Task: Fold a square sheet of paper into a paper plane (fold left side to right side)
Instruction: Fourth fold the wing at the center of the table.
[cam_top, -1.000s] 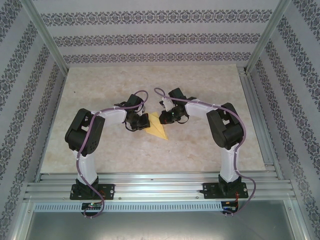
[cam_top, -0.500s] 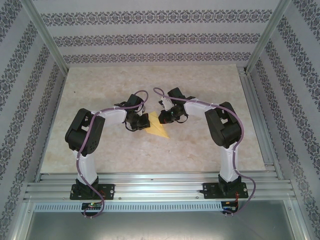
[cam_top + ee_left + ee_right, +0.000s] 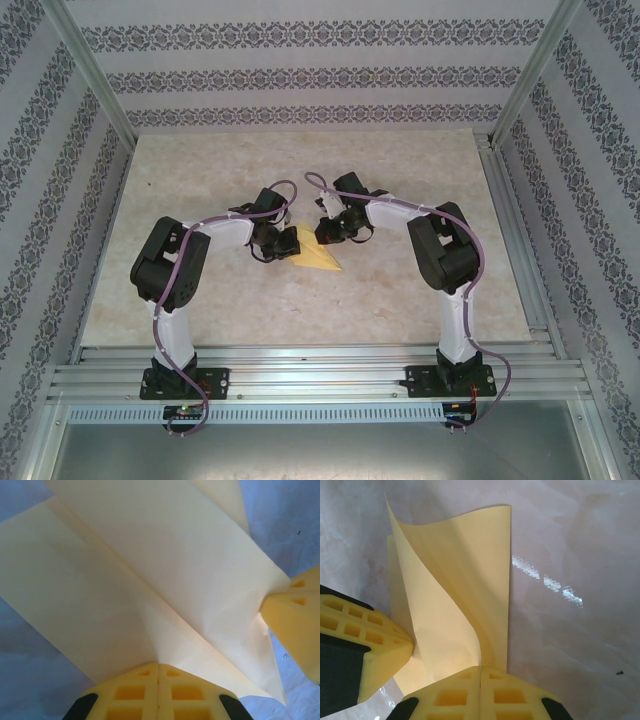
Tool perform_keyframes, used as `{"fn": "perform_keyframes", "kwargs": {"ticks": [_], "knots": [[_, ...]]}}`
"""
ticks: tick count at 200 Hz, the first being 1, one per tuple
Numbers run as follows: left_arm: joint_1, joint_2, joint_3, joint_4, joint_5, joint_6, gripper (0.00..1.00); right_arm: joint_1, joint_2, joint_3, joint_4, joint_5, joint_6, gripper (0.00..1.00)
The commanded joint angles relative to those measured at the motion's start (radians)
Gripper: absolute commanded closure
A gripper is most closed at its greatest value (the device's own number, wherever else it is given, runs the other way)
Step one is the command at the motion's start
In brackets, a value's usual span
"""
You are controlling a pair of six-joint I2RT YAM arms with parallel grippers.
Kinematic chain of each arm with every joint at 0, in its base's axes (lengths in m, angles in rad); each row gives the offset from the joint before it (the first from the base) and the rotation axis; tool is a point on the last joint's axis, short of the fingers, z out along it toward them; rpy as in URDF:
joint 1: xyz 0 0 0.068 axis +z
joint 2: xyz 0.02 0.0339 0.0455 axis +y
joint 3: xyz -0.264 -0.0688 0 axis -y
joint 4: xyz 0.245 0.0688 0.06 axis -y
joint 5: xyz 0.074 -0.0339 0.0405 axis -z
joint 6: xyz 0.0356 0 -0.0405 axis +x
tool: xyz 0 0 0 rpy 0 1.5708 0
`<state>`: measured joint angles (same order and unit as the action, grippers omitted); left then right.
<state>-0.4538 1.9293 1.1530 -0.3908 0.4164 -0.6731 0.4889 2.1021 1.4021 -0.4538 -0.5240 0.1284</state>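
Yellow paper plane [image 3: 318,258], half-folded, lies mid-table [image 3: 400,300] between both claws. Left gripper [image 3: 158,672] is pinched tight on its near edge; right gripper [image 3: 480,674] clamps a lifted, curling flap, fingertips together.

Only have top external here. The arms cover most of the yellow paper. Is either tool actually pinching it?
Observer: Yes. In the left wrist view the left tool has its fingers shut together on the yellow paper, right where a crease runs in.
Operator: And the right one?
Observer: In the right wrist view the right tool is shut on a flap's edge, and that flap curls up off the table.
Operator: Are the tools touching each other?
Observer: No. Both wrist views show paper between them.
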Motion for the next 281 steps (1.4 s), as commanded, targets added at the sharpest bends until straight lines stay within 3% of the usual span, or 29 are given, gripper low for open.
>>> {"fn": "perform_keyframes", "kwargs": {"ticks": [1, 79, 150, 163, 176, 216, 281], "knots": [[-0.008, 0.034, 0.016, -0.039, -0.04, 0.027, 1.0, 0.012, 0.027, 0.034, -0.007, 0.016, -0.026, 1.0], [-0.007, 0.025, 0.014, -0.039, -0.031, 0.031, 1.0, 0.022, 0.057, 0.037, -0.044, 0.05, -0.05, 1.0], [0.032, -0.166, 0.044, -0.13, -0.027, 0.068, 0.76, 0.021, -0.01, -0.039, -0.006, 0.038, -0.029, 1.0], [0.042, -0.192, 0.038, -0.115, -0.014, 0.059, 0.76, 0.022, -0.011, -0.04, -0.005, 0.035, -0.026, 1.0], [0.045, -0.188, 0.036, -0.075, 0.021, 0.037, 0.83, 0.022, -0.007, -0.04, -0.004, 0.036, -0.023, 1.0], [0.044, -0.055, 0.071, 0.074, 0.139, -0.045, 0.94, 0.022, -0.005, -0.04, -0.004, 0.039, -0.022, 1.0], [0.014, 0.076, 0.166, 0.086, 0.14, -0.058, 0.96, 0.025, 0.002, -0.033, -0.014, 0.038, -0.027, 1.0]]}}
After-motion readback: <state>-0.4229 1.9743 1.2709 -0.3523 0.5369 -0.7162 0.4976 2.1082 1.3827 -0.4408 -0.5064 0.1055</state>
